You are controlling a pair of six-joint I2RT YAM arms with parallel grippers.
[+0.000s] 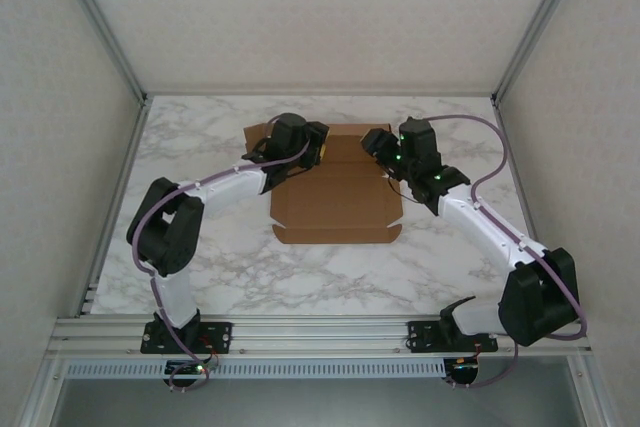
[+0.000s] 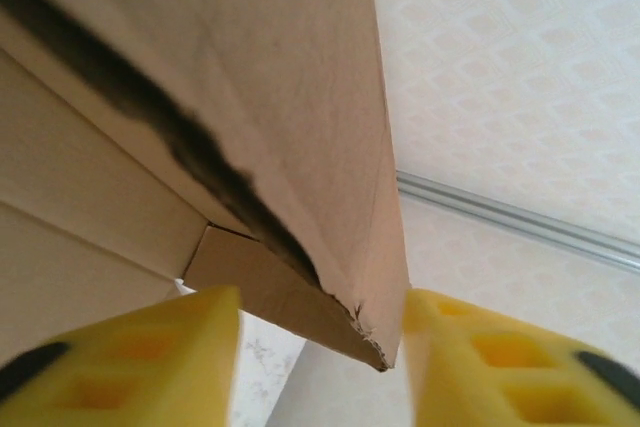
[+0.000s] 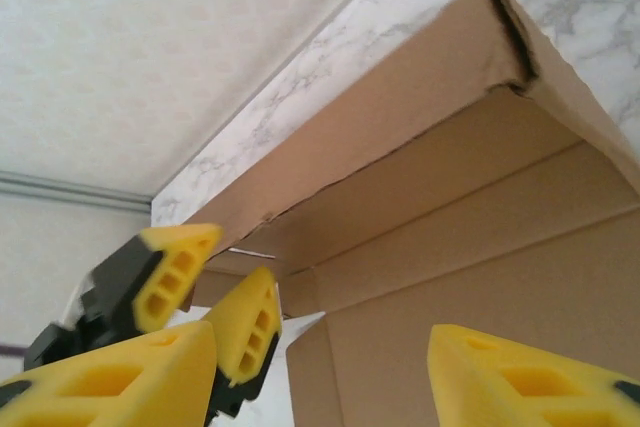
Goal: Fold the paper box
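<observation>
Folding looks to be in its early part: the plain brown, die-cut cardboard paper box (image 1: pixel 335 197) lies mostly flat on the white marbled tabletop (image 1: pixel 220 267), near the middle of the far edge, with its far flaps partly raised. Both arms reach to the box's far end, one at each far corner, probably so the rear wall can be brought up evenly from both sides. The left gripper (image 2: pixel 322 297) stands spread, its yellow fingers (image 2: pixel 130 367) on either side of a lifted brown corner flap (image 2: pixel 300 97). The flap's rough tip sits between them, close against the right-hand finger, but I cannot tell whether it is pinched. The right gripper (image 3: pixel 325 337) is also spread wide and holds nothing. It is aimed at the inside of the raised far wall (image 3: pixel 400 137), where the crease meets the side panel. That placing suggests it is there to steady or push the wall while the left works the corner flap inward.
</observation>
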